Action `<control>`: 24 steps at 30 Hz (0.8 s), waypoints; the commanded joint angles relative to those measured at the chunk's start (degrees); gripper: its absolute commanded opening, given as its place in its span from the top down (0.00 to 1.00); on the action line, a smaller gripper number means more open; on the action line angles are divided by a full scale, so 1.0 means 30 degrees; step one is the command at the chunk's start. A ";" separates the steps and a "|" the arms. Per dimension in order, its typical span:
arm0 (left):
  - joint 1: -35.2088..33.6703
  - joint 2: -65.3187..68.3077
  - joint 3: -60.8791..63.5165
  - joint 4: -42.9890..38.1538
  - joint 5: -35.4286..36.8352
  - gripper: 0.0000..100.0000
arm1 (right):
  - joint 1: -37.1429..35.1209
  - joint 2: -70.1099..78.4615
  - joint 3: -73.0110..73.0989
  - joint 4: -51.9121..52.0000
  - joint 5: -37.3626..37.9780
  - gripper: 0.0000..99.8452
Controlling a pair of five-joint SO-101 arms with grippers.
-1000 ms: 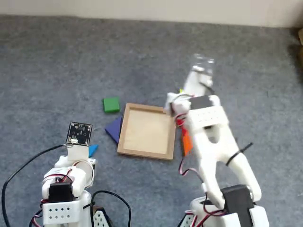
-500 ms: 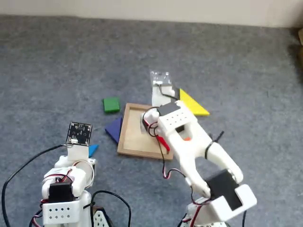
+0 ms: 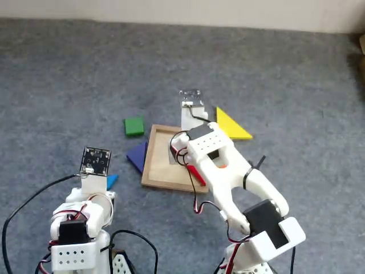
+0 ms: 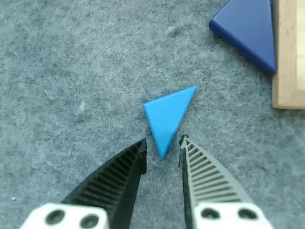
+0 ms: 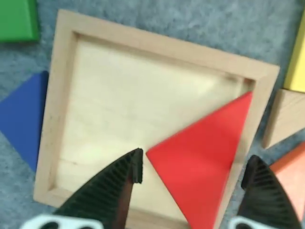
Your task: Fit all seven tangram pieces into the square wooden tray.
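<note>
Left gripper (image 4: 163, 142): fingers apart by a narrow gap, nothing between the pads. The light blue triangle (image 4: 167, 114) lies flat on the grey carpet (image 4: 71, 71) just ahead of the fingertips. Its sharpest corner points back into the gap, and its long axis runs away from the fingers, slanting toward the paler finger's side. Farther out on that side the dark blue triangle (image 4: 250, 28) lies flat, one edge tight beside the outer wall of the square wooden tray (image 4: 288, 57); contact cannot be told.

Right gripper (image 5: 193, 164): fingers spread wide over the tray, clamped on nothing. The red triangle (image 5: 205, 162) lies between them in a tray corner. One corner sits just beside one fingertip, the long edge follows the tray wall on the other finger's side, and a point aims away from the gripper. Whether it is fully seated or rides on the rim cannot be told. An orange piece (image 5: 293, 176) lies outside that wall. Farther off are a green square (image 5: 16, 19) and a yellow triangle (image 3: 232, 125), both on the carpet.
</note>
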 commanded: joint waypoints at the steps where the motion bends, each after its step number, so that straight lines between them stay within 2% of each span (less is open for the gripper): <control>1: 0.0308 -0.0190 0.0396 0.0147 -0.0147 0.87 | -0.0190 -0.0308 -0.1216 -0.0015 0.0088 0.68; 13: 0.0308 -0.0190 0.0396 0.0147 -0.0147 0.87 | -0.1626 -0.0278 -0.1128 -0.0015 0.0059 0.69; 24: 0.0308 -0.0190 0.0396 0.0147 -0.0147 0.87 | -0.1040 -0.0513 -0.1245 0.0484 0.0147 0.69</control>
